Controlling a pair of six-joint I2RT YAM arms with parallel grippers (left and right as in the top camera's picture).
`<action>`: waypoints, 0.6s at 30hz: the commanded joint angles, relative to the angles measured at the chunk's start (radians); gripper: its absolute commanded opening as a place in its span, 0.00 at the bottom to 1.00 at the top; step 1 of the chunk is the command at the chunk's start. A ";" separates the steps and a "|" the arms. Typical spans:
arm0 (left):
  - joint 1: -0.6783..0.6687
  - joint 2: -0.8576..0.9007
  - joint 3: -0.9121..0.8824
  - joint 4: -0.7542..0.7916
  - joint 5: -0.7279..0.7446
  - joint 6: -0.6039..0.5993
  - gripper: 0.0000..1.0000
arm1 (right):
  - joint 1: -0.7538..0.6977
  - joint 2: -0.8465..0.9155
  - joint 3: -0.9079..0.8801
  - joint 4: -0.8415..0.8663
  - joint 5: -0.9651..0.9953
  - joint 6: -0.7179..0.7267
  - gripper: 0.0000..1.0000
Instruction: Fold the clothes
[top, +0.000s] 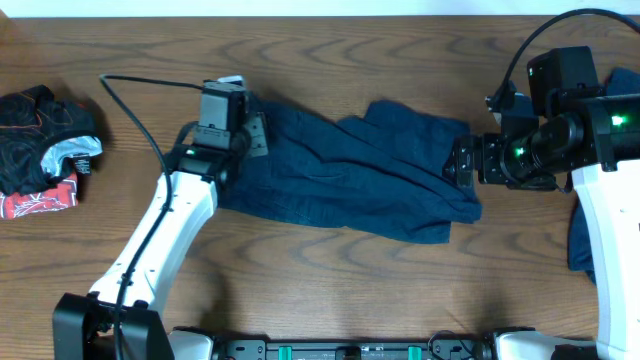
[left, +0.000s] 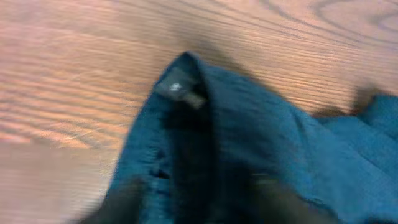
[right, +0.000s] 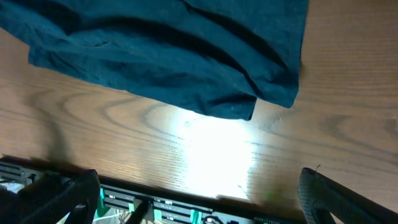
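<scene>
Shorts (top: 340, 170) (navy, rumpled) spread on wooden table (top: 400, 50).

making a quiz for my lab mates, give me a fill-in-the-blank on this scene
The navy shorts lie on a ___ table.
The black and red clothes pile sits at the table's ___ end.
The right gripper has its jaws ___, holding nothing.
Missing: wooden; left; open.
</scene>
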 joint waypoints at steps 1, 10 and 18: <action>0.024 0.006 0.024 -0.016 -0.014 0.002 0.78 | 0.008 0.001 0.010 -0.005 0.012 -0.010 0.99; -0.013 -0.008 0.024 -0.131 0.129 -0.045 0.96 | 0.008 0.001 0.010 -0.003 0.012 -0.010 0.99; -0.085 -0.041 0.024 -0.226 0.162 -0.099 0.59 | 0.008 0.001 0.010 0.001 0.012 -0.025 0.99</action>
